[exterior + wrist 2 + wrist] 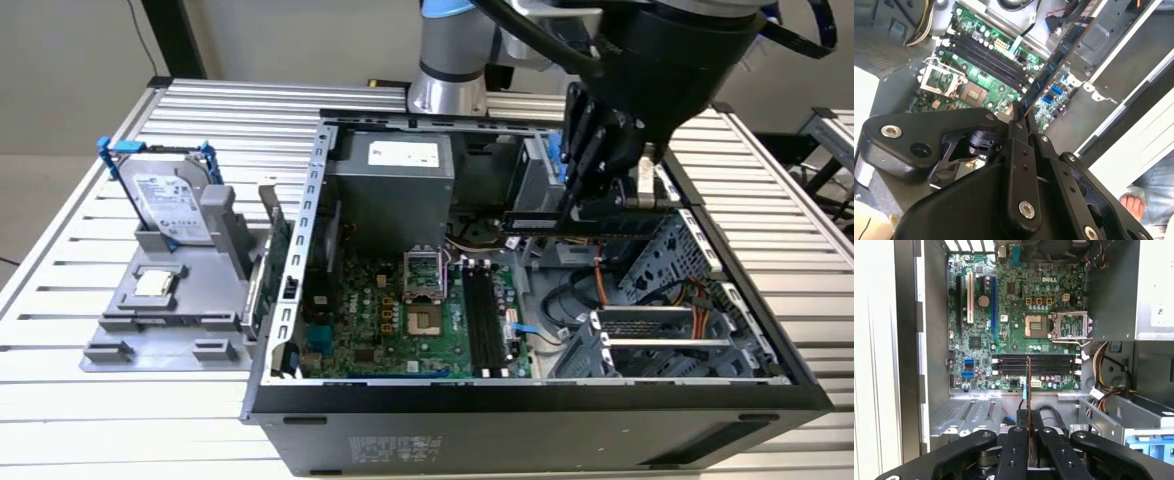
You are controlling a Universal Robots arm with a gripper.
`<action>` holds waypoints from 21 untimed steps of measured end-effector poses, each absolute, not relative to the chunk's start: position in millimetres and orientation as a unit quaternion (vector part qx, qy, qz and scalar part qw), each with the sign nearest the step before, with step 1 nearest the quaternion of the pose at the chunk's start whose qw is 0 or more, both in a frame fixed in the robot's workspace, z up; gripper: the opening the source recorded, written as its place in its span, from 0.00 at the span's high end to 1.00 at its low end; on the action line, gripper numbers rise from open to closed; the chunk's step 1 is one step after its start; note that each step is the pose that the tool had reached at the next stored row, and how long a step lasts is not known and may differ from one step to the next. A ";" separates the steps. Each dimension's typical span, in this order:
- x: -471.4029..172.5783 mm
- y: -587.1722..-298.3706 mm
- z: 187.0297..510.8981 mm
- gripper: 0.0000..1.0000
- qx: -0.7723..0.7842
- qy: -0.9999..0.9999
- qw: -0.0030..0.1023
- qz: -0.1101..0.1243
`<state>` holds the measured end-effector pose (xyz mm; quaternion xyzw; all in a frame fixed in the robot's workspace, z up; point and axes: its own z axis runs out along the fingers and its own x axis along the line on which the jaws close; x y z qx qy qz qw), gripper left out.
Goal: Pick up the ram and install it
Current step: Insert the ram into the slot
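My pincer (585,212) pinches the ram (574,224), holding it in the air above the motherboard (400,310), over the edge where the drive cage (667,345) begins. Cables (1098,357) bunch beside that edge. The ram's long axis lies about level, crosswise to the motherboard's memory slots (1034,360).
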<state>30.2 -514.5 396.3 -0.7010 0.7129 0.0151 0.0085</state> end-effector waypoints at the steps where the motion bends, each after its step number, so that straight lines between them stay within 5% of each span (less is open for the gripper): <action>1: 32.6 -514.5 396.3 1.00 -0.701 0.713 0.009 0.015; 21: 34.8 -501.1 396.2 1.00 -0.700 0.714 0.009 0.015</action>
